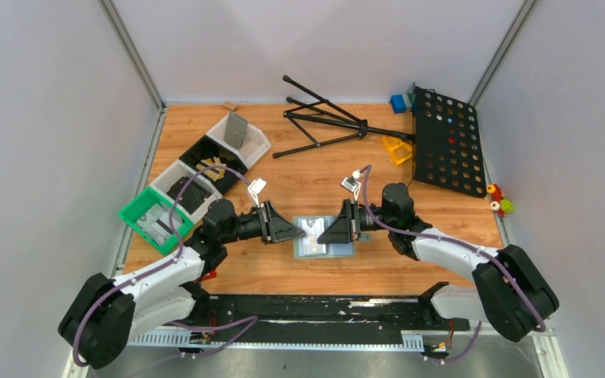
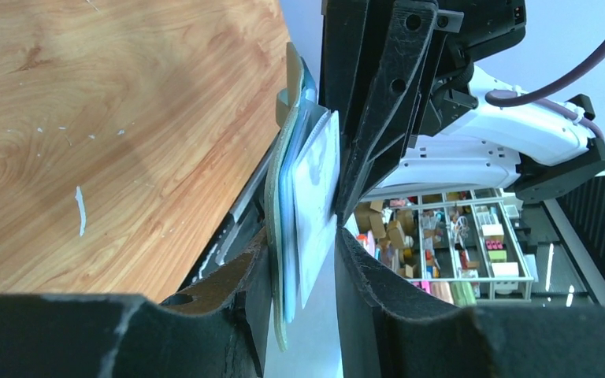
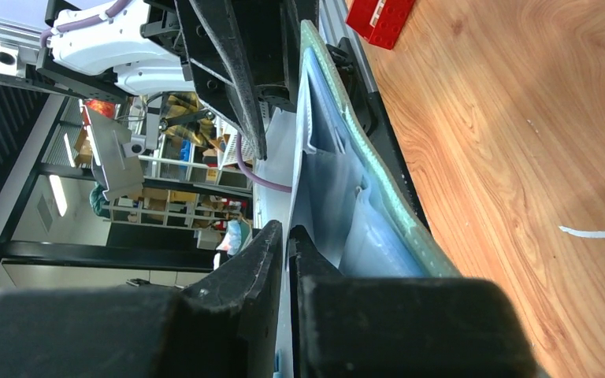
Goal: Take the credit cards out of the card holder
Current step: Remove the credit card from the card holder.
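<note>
Credit cards [image 2: 315, 189] look thin, stiff, light and slick. They are tucked in the pale sleeves of the soft card holder [image 1: 335, 250] at centre frame, mid-bench, so best pinched by an exposed edge and drawn along the sleeve. Left hand [image 1: 304, 233] stands partly parted astride the holder's edge and one card; right hand [image 1: 321, 234] is pinched nearly closed on a thin pale layer of the holder, sleeve or card unclear. Obstruction judged low: red block [image 3: 380, 17], green tray [image 1: 130, 211] at left, folded tripod [image 1: 323, 122] and perforated panel [image 1: 445, 142] at upper right lie well apart.
</note>
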Controlling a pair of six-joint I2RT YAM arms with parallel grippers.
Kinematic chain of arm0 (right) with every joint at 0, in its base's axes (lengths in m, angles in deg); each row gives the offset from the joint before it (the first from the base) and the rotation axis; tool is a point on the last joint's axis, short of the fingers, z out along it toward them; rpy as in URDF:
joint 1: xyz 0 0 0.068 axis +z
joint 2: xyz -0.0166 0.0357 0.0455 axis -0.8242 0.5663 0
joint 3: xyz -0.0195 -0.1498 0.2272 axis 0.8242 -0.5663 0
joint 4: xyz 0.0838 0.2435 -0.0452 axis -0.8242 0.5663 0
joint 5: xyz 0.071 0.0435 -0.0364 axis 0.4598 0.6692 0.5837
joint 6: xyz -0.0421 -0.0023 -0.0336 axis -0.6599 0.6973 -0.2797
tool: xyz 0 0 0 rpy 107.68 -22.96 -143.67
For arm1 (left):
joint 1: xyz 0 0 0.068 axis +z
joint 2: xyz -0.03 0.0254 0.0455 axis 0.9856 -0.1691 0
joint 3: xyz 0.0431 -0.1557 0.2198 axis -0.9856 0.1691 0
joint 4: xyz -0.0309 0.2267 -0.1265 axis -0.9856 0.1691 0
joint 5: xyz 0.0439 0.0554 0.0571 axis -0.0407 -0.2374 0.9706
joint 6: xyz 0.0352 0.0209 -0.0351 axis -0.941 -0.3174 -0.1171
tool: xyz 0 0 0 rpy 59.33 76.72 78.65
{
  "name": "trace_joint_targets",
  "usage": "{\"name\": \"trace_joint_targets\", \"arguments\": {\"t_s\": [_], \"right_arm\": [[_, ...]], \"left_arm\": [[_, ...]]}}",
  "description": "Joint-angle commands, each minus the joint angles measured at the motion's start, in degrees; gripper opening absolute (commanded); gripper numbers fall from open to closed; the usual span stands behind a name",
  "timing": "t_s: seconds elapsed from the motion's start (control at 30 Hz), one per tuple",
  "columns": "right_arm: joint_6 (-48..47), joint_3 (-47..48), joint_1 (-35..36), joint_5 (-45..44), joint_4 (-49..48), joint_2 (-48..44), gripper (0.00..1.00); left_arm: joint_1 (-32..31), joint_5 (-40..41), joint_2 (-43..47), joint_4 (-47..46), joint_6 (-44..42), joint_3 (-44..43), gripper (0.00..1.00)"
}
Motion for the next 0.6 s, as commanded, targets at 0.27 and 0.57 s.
{"name": "trace_joint_targets", "arguments": {"t_s": [0.27,0.57], "right_arm": [[-1.2,3.2,1.8,-1.0,-2.0,1.7,0.1],[-2.5,2.9,1.5,-1.4,-0.3,-0.5,0.3]], "left_arm": [[-0.7,0.5,-0.3,-5.4,0.6,-0.7,0.11],[-0.7,0.1,0.0,-7.4,2.4,0.1,0.0]]}}
